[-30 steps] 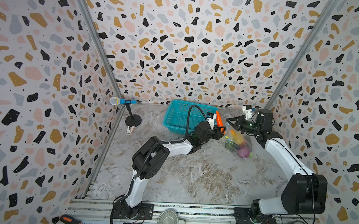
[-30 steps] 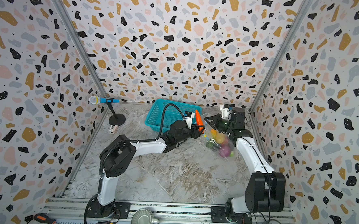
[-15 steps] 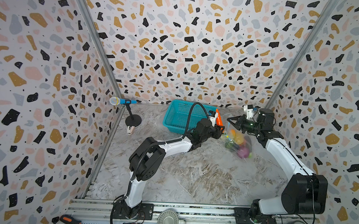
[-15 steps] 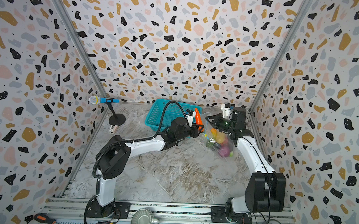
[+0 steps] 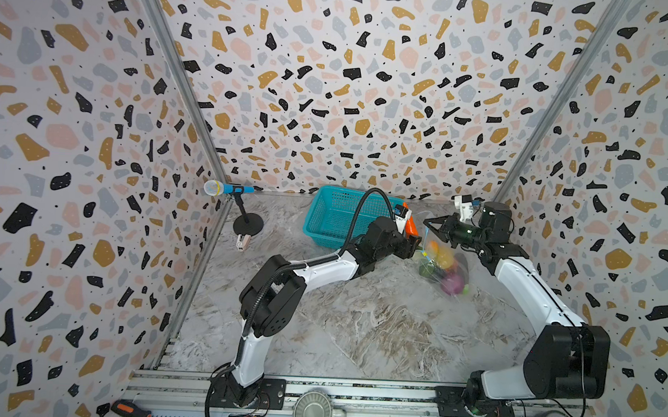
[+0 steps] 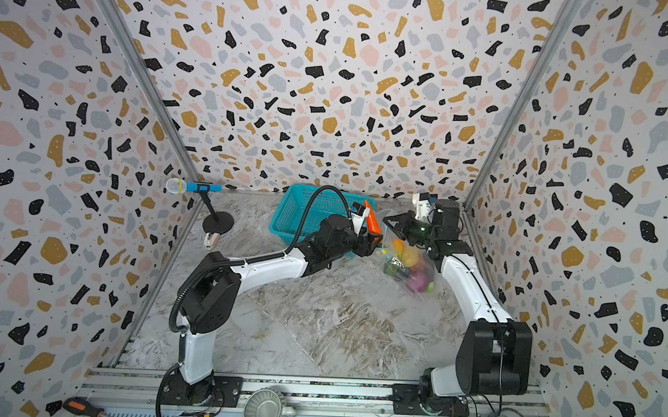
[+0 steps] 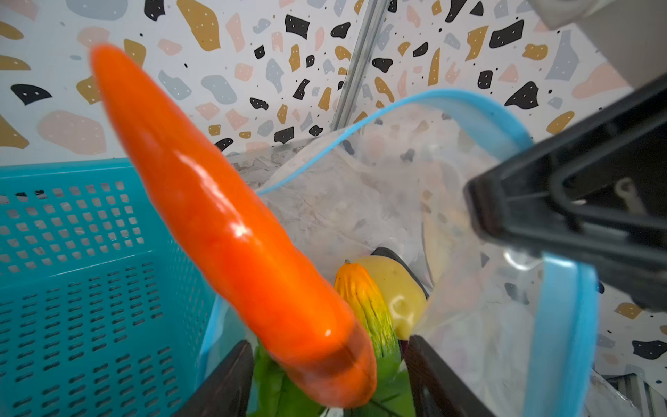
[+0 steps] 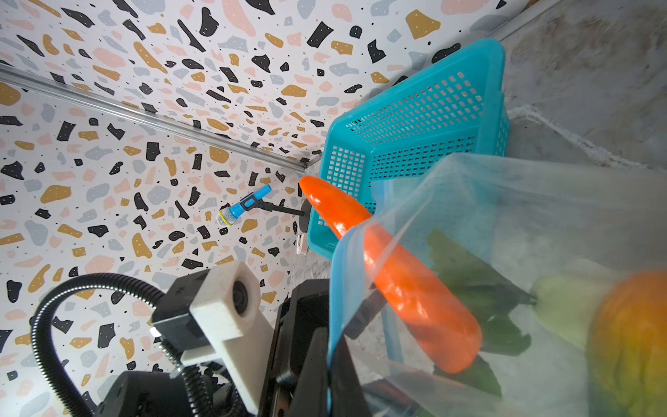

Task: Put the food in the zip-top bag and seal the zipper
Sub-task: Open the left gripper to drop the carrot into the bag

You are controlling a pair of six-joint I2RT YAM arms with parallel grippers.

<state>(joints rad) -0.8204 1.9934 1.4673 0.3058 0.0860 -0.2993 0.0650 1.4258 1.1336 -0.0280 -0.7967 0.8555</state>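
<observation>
My right gripper (image 5: 429,223) (image 8: 330,346) is shut on the light blue zipper (image 8: 341,289) strip, holding the clear zip-top bag (image 5: 445,262) (image 6: 408,260) up with its mouth open. Inside it lie a yellow potato (image 7: 397,289), corn (image 7: 364,299), green leaves (image 7: 274,390) and a purple onion (image 6: 418,281). My left gripper (image 5: 417,245) (image 7: 326,357) is at the bag's mouth, open. An orange carrot (image 7: 234,234) (image 8: 397,281) stands tilted between its fingers with a gap on each side, thick end inside the bag, tip sticking out.
A teal mesh basket (image 5: 336,217) (image 7: 72,270) stands right behind the left gripper, against the back wall. A toy microphone on a stand (image 5: 223,188) is at the back left. A screwdriver (image 5: 129,408) lies on the front rail.
The left jaws have spread apart and no longer press the carrot, whose thick end now sits lower in the bag mouth. The right gripper still holds the bag's edge.
</observation>
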